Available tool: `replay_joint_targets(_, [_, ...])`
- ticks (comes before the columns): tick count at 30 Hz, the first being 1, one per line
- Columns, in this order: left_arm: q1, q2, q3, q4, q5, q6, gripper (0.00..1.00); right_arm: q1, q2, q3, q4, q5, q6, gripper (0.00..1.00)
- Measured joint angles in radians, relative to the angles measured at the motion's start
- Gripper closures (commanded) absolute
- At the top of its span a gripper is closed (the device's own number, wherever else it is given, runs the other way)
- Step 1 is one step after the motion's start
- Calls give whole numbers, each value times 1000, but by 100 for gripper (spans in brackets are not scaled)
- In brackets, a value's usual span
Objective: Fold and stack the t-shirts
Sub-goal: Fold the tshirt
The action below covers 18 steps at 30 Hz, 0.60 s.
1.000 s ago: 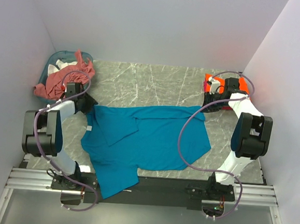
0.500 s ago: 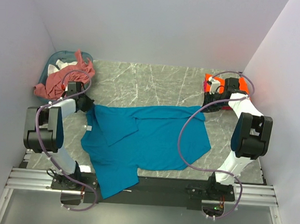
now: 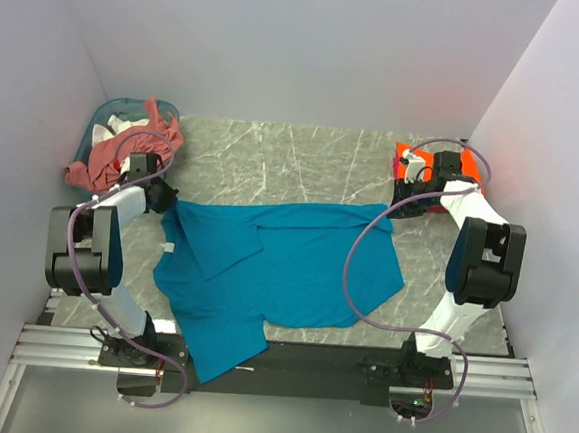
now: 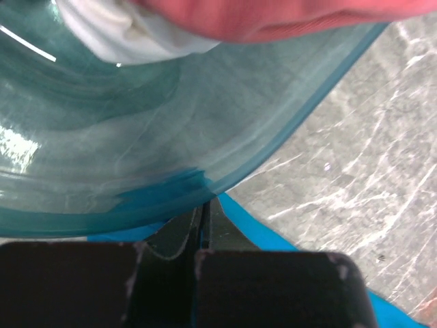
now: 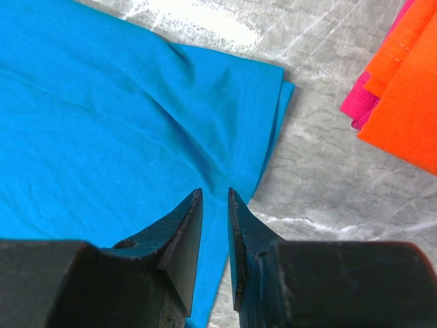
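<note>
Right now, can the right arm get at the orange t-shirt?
Probably yes. The right end effector is over a hem corner of the teal t-shirt, and the orange t-shirt lies close beside it with only bare table between.

Top view: bright, even, diffuse overhead light; faint soft shadows beside arms on counter [image 3: 314,158]; orange tint on right wall [image 3: 517,134]. Left wrist view: white glare streaks on basket [image 4: 102,123]; near plastic hazy, soft; left end effector [image 4: 206,212] almost black, detail lost. Right wrist view: teal shirt [image 5: 102,116] stitching sharp; glare patch on counter at top.
</note>
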Motion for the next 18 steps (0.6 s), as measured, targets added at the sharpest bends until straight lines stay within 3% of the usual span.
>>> replay_joint_targets(7, [0, 0, 14, -2, 0, 0, 100, 25, 20, 1, -13, -8, -19, 71])
replay_joint_targets(18, [0, 0, 14, -2, 1, 4, 100, 180, 118, 79, -34, 29, -19, 65])
